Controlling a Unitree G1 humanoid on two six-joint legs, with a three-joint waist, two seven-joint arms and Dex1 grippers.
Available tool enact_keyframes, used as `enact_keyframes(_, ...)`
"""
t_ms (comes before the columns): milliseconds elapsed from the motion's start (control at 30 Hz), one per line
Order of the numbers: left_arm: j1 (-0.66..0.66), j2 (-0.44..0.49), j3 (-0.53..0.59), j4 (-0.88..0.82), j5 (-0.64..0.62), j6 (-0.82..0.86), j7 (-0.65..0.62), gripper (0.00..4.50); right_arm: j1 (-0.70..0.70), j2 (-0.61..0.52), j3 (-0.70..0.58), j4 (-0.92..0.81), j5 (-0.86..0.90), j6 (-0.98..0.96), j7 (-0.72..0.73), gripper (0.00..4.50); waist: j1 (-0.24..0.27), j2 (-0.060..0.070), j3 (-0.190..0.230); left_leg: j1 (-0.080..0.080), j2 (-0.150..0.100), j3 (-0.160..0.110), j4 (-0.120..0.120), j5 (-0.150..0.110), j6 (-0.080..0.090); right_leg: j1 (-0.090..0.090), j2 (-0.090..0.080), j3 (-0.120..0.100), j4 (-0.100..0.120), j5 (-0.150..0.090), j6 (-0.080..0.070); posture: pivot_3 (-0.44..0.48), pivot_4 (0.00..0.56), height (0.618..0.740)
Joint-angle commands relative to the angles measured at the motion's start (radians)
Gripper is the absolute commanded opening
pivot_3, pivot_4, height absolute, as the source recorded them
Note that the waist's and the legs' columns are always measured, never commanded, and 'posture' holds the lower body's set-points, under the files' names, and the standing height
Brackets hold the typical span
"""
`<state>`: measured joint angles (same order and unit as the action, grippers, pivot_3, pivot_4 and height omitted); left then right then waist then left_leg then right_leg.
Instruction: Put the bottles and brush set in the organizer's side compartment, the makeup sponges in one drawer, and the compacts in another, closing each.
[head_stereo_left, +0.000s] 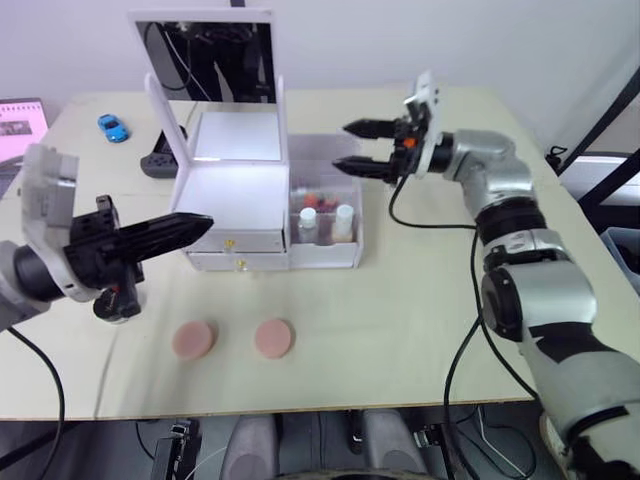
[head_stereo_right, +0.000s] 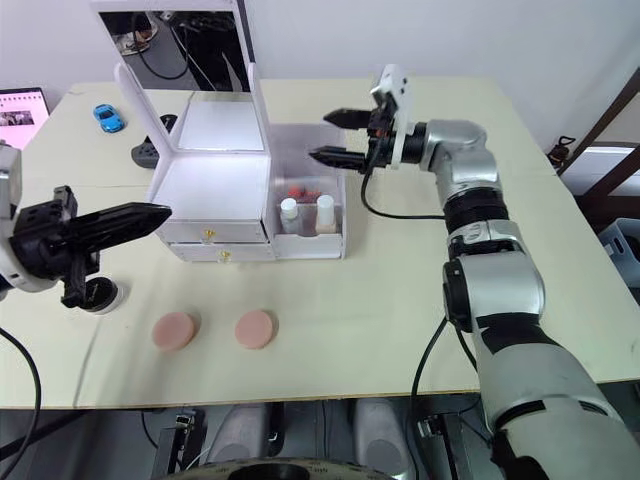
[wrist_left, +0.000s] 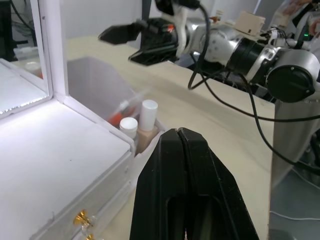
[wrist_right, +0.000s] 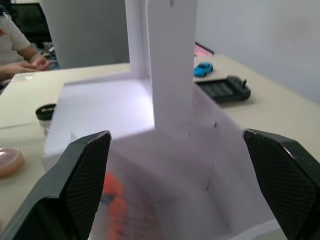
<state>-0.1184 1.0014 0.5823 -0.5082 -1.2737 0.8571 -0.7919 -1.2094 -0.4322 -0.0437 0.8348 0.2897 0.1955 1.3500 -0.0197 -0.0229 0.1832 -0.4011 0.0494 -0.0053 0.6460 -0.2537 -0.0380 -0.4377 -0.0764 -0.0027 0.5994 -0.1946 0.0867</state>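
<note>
right tool (head_stereo_left: 352, 145): wide open, empty, above side compartment (head_stereo_left: 325, 215) | left tool (head_stereo_left: 200, 226): closed, empty, at 9 o'clock of organizer (head_stereo_left: 235, 195) | bottles (head_stereo_left: 325, 222): upright in side compartment | sponges (head_stereo_left: 232, 339): two on worktop (head_stereo_left: 420, 320) at 6 o'clock of organizer | compact (head_stereo_right: 100, 294): beneath left tool | drawers (head_stereo_left: 238, 252): closed

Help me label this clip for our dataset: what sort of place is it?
Likely a robotics lab or office set up as a vanity table: a cream table holds a white makeup organizer with a mirror, a pink desk calendar sits at the far corner, and a seated person shows at a nearby desk.
</note>
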Motion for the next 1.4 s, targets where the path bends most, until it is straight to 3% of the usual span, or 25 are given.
enact_keyframes(33,-0.027,0.009,-0.014,0.013,0.021,-0.024,-0.033,0.00,0.064,-0.075,-0.014,-0.391,0.147,0.305,0.031,4.47,0.004,0.000,0.000,0.000,0.000,0.000,0.000,0.000,0.000,0.000,0.000,0.000,0.000,0.000,0.000,0.000,0.150,0.725)
enact_keyframes(167,-0.062,0.003,-0.043,0.040,0.043,-0.032,-0.054,0.00,0.170,-0.141,0.037,-0.689,0.164,0.462,-0.039,4.47,0.005,0.000,0.000,0.000,0.000,0.000,0.000,0.000,0.000,0.000,0.000,0.000,0.000,-0.001,0.001,0.000,0.150,0.725)
enact_keyframes(267,-0.077,0.002,-0.059,0.052,0.058,-0.036,-0.076,0.00,0.212,-0.164,0.087,-0.819,0.130,0.486,-0.100,4.47,-0.003,0.000,0.000,0.002,0.000,0.001,0.000,0.000,0.000,0.001,0.000,0.000,0.000,0.000,0.000,0.000,0.150,0.725)
enact_keyframes(300,-0.083,0.001,-0.065,0.056,0.064,-0.040,-0.082,0.00,0.217,-0.168,0.113,-0.844,0.097,0.474,-0.128,4.23,-0.003,0.000,0.000,0.004,0.000,0.001,0.000,0.000,0.000,0.002,0.000,0.000,0.000,0.000,0.000,0.000,0.150,0.725)
enact_keyframes(367,-0.093,0.000,-0.078,0.061,0.082,-0.048,-0.097,0.00,0.223,-0.187,0.189,-0.895,0.023,0.453,-0.160,3.65,-0.001,0.000,0.000,0.007,0.000,0.001,0.000,0.000,0.000,0.004,0.000,0.001,0.002,0.000,0.000,0.000,0.150,0.725)
enact_keyframes(600,-0.102,-0.014,-0.100,0.058,0.115,-0.057,-0.116,0.00,0.230,-0.185,0.311,-0.941,-0.053,0.462,-0.211,0.21,0.000,0.000,0.000,0.008,0.000,0.001,0.000,0.000,0.000,0.006,0.000,0.001,0.001,0.000,0.000,0.000,0.150,0.725)
enact_keyframes(633,-0.099,-0.016,-0.101,0.056,0.120,-0.059,-0.118,0.00,0.228,-0.181,0.321,-0.939,-0.060,0.472,-0.220,0.06,0.001,0.000,0.000,0.008,0.000,0.001,0.000,0.000,0.000,0.006,0.000,0.001,0.000,0.000,0.000,0.000,0.150,0.725)
enact_keyframes(1033,-0.075,-0.038,-0.085,0.024,0.137,-0.063,-0.107,0.00,0.194,-0.154,0.447,-0.834,-0.175,0.446,-0.231,0.06,0.001,0.000,0.000,0.008,0.000,0.001,0.000,0.000,0.000,0.006,0.000,0.001,0.000,-0.001,0.000,0.000,0.150,0.725)
enact_keyframes(1400,-0.078,-0.055,-0.091,0.022,0.154,-0.073,-0.100,0.00,-0.004,-0.009,0.395,-0.472,-0.330,0.269,-0.476,0.06,0.000,0.000,0.000,0.008,0.000,0.001,-0.001,0.000,0.000,0.006,0.000,0.001,0.000,-0.001,0.000,0.000,0.150,0.725)
